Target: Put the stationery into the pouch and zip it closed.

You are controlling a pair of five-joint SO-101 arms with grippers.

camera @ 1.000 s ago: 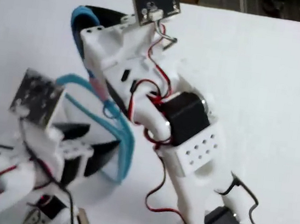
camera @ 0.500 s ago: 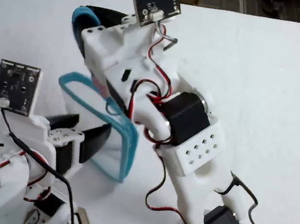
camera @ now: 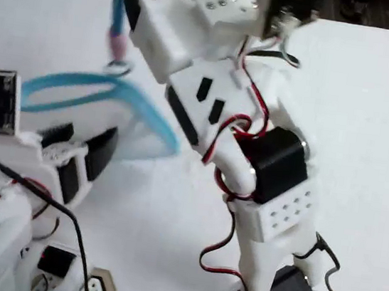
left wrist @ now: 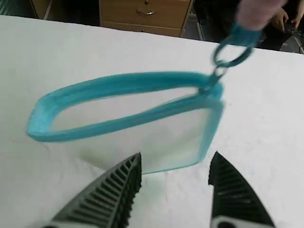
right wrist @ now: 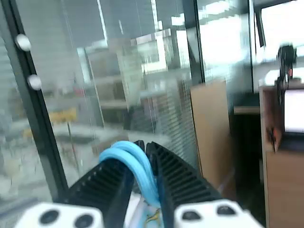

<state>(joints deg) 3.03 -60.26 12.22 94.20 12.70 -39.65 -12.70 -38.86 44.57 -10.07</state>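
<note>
High view shows the right gripper [right wrist: 146,149] near the table's [camera: 369,125] far edge, clamped on the blue strap [camera: 117,6] of the pouch [left wrist: 161,137], with the left gripper [left wrist: 175,164] spread open just beside it.

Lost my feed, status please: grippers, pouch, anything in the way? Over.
Right gripper shut on pouch strap, held high. Left gripper open, facing pouch. Pouch mouth unzipped, gaping. Nothing between them.

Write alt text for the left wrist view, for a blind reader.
A clear pouch with a blue zipper rim stands gaping open on the white table, its blue pull strap raised. The left end effector stands open just short of it, empty.
</note>
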